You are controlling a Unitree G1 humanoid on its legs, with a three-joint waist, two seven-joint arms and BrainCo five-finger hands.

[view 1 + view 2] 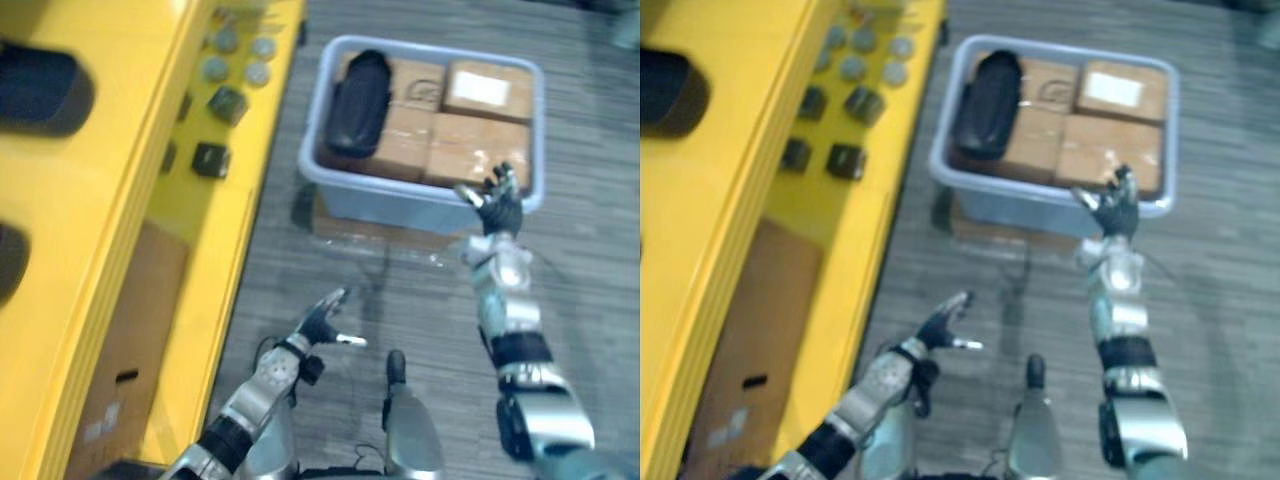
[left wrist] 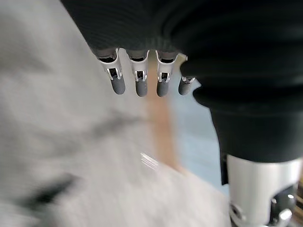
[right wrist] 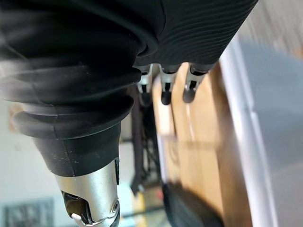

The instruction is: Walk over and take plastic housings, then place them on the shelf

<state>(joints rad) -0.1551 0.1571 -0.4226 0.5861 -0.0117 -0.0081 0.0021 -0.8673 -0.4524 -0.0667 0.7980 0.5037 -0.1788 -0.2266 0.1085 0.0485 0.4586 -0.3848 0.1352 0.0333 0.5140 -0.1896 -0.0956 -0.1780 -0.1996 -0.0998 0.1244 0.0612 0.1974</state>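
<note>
A rounded, glossy black plastic housing [image 1: 358, 103] lies lengthwise along the left side of a pale blue-grey rectangular plastic bin [image 1: 400, 205]. It rests on flat brown cardboard boxes [image 1: 470, 140] that pack the bin. The bin sits on a sheet of cardboard [image 1: 350, 228] on the ribbed grey carpet floor [image 1: 300, 270].

The right hand [image 1: 500, 205] is raised at the bin's near rim, close to its right corner, with its fingers spread and nothing in them. The left hand [image 1: 322, 322] hangs low over the carpet, fingers straight and empty.

A smooth yellow shelf [image 1: 100, 250] runs along the left. Small dark blocks [image 1: 210, 160] and round grey discs [image 1: 238, 58] sit near its far edge, too blurred to tell more.

The right wrist view adds the hand's fingers [image 3: 165, 90] stretched over the boxes beside the bin's wall, with the housing's dark end cut off at the picture's edge. The left wrist view shows straight fingers [image 2: 137, 82] above smeared grey floor.
</note>
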